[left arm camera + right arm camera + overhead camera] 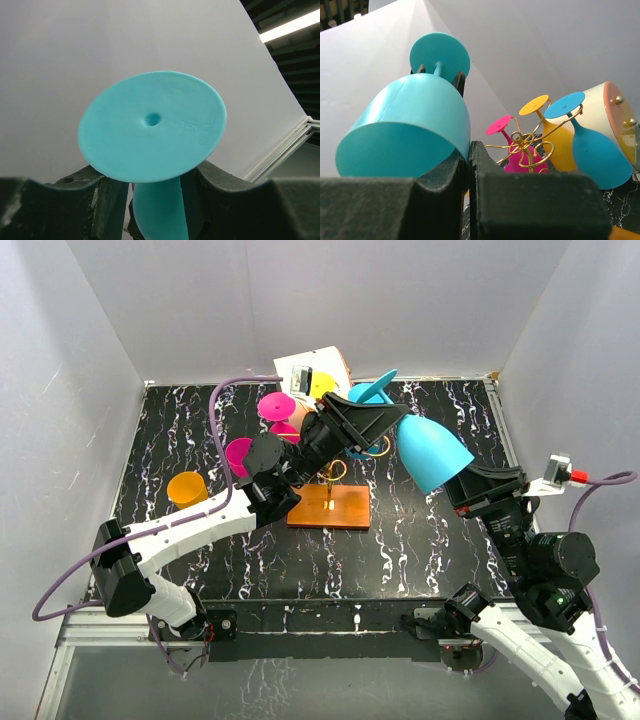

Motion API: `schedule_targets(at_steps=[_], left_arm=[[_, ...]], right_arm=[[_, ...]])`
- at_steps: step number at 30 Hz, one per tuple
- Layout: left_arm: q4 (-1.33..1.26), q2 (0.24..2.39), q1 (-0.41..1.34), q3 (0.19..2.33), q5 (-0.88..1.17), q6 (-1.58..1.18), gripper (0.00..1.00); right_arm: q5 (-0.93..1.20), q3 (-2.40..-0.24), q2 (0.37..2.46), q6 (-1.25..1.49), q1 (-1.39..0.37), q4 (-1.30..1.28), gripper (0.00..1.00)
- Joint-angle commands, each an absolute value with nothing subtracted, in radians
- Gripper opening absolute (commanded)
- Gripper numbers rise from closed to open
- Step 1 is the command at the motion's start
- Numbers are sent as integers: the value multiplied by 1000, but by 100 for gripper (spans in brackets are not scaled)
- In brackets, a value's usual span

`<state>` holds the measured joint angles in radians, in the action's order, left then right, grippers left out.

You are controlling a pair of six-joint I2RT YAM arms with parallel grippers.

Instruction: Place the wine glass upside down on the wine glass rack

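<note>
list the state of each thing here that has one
teal wine glass: in the air, tilted
right gripper: shut on the teal wine glass
left gripper: jaws either side of the stem, grip unclear
wine glass rack: upright
blue glass: hung on the rack, bowl down
orange cup: standing, untouched

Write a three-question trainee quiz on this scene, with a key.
1. True or false: the teal glass already hangs on the rack.
2. Which part of it lies inside the left hand? A bowl, B stem, C foot.
3. Fill in: the right hand pinches the glass's ____.
Key: 1 false; 2 B; 3 rim.
</note>
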<state>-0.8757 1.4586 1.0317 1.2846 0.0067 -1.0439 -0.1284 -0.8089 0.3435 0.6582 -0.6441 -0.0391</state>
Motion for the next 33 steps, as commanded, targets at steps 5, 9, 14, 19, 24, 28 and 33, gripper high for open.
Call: schedule_targets(at_steps=[5, 9, 14, 19, 24, 28, 33], left_arm=[[-992, 1424, 1037, 1271, -4, -1000, 27], [-1002, 1412, 1037, 1268, 5, -978, 12], [-1001, 1400, 1037, 1260, -3, -964, 0], [-990, 1382, 1037, 1249, -16, -942, 0], [-975, 1347, 1037, 1223, -51, -908, 0], [-963, 1317, 1037, 1203, -75, -875, 0], [-942, 1287, 1037, 1183, -72, -793, 0]], right_arm=[[20, -814, 394, 601, -648, -44, 0], [14, -823, 396, 593, -648, -75, 0], [-15, -842, 390, 604, -649, -116, 0], [-56, -871, 377, 614, -648, -183, 21], [-79, -908, 363, 612, -648, -290, 47], [-97, -913, 328, 612, -648, -381, 59], [-114, -943, 281, 595, -649, -498, 63]])
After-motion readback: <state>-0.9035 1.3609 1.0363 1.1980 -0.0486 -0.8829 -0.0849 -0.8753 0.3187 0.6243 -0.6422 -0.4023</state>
